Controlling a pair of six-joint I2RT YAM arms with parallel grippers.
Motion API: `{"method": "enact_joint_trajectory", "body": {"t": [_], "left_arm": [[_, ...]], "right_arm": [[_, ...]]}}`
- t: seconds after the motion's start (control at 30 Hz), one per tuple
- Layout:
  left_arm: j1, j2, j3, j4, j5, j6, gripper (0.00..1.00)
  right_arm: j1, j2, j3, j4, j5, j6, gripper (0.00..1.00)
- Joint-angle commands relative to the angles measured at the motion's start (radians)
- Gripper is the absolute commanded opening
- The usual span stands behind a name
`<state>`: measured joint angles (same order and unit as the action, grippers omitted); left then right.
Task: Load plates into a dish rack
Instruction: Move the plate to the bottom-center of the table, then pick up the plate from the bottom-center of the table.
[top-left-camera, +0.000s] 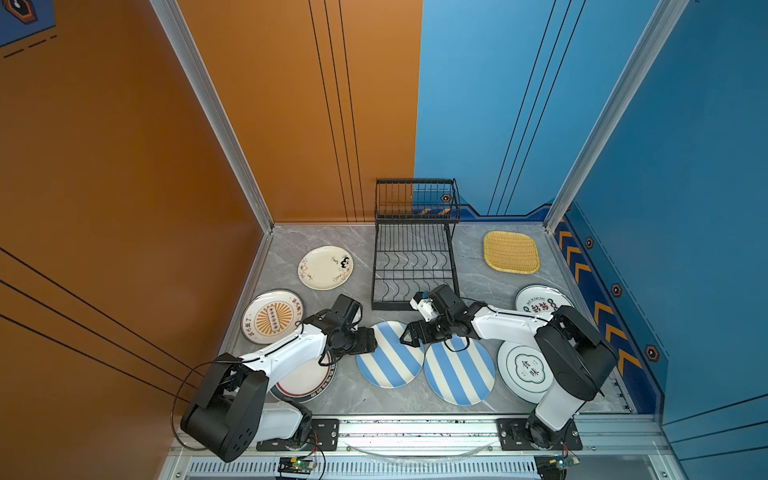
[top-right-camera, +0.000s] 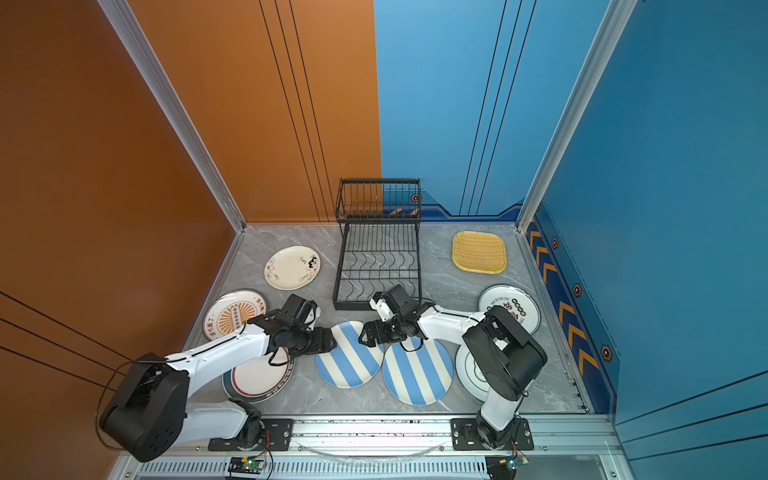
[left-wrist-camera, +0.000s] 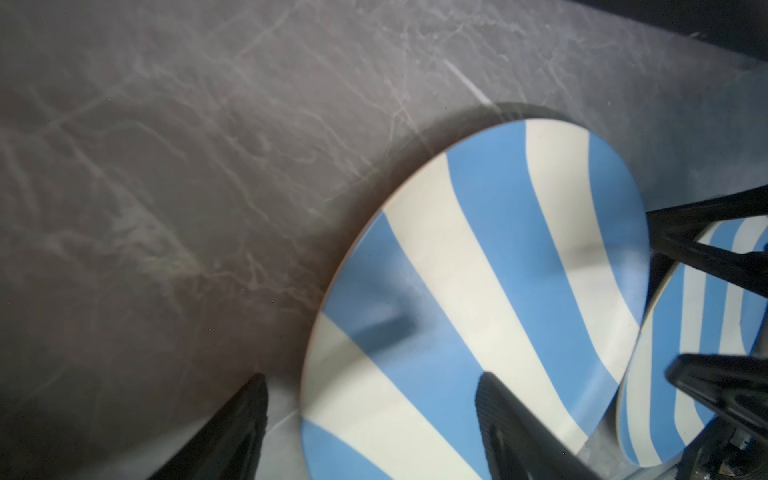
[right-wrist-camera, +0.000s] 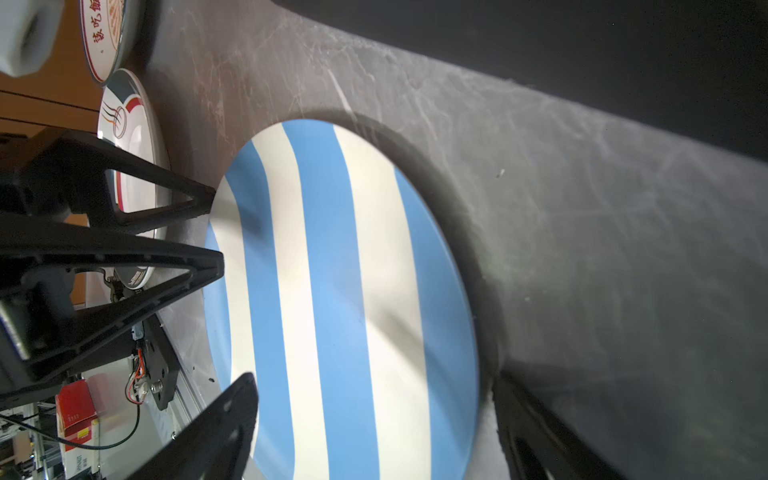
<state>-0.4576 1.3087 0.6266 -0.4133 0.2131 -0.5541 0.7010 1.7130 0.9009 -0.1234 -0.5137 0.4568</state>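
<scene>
Two blue-and-white striped plates lie flat side by side at the front. Both grippers are at the left one (top-left-camera: 388, 357) (top-right-camera: 347, 355). My left gripper (top-left-camera: 374, 345) (left-wrist-camera: 372, 376) is open at its left rim, one finger over the plate and one over the table. My right gripper (top-left-camera: 406, 338) (right-wrist-camera: 372, 374) is open at its right rim and holds nothing. The second striped plate (top-left-camera: 459, 370) (left-wrist-camera: 685, 353) lies just to the right. The black wire dish rack (top-left-camera: 415, 257) (top-right-camera: 378, 257) stands behind them with nothing in it.
Around the rack lie a cream plate (top-left-camera: 325, 267), a sunburst plate (top-left-camera: 270, 316), a red-rimmed plate (top-left-camera: 305, 380) under the left arm, a green-printed plate (top-left-camera: 525, 372), another printed plate (top-left-camera: 540, 297) and a yellow woven tray (top-left-camera: 511, 251). Walls close in the left, back and right.
</scene>
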Motion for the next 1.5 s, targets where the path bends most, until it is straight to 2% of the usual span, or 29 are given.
{"method": "enact_joint_trajectory", "body": {"t": [0.0,0.23,0.4,0.6,0.93,1.33,1.47], "left_arm": [[-0.005,-0.046,-0.016,-0.078,-0.034,-0.065,0.79],[-0.023,-0.09,-0.057,-0.083,0.024,-0.151,0.69],[-0.044,-0.106,-0.094,-0.087,0.004,-0.22,0.63],[-0.078,-0.106,-0.117,-0.05,0.005,-0.267,0.62],[-0.072,-0.133,-0.207,0.082,0.045,-0.326,0.61],[-0.075,-0.102,-0.242,0.144,0.08,-0.306,0.57],[-0.076,-0.1,-0.249,0.146,0.078,-0.296,0.56]], "right_arm": [[-0.03,-0.003,0.034,-0.132,-0.04,-0.037,0.87],[-0.034,0.027,0.064,-0.176,-0.054,-0.044,0.81],[-0.035,0.045,0.068,-0.175,-0.052,-0.044,0.79],[-0.035,0.073,0.07,-0.147,-0.099,-0.043,0.76],[-0.036,0.111,0.064,-0.126,-0.178,-0.052,0.72],[-0.042,0.141,0.069,-0.048,-0.325,-0.03,0.67],[-0.046,0.13,0.058,-0.035,-0.341,-0.021,0.66]]}}
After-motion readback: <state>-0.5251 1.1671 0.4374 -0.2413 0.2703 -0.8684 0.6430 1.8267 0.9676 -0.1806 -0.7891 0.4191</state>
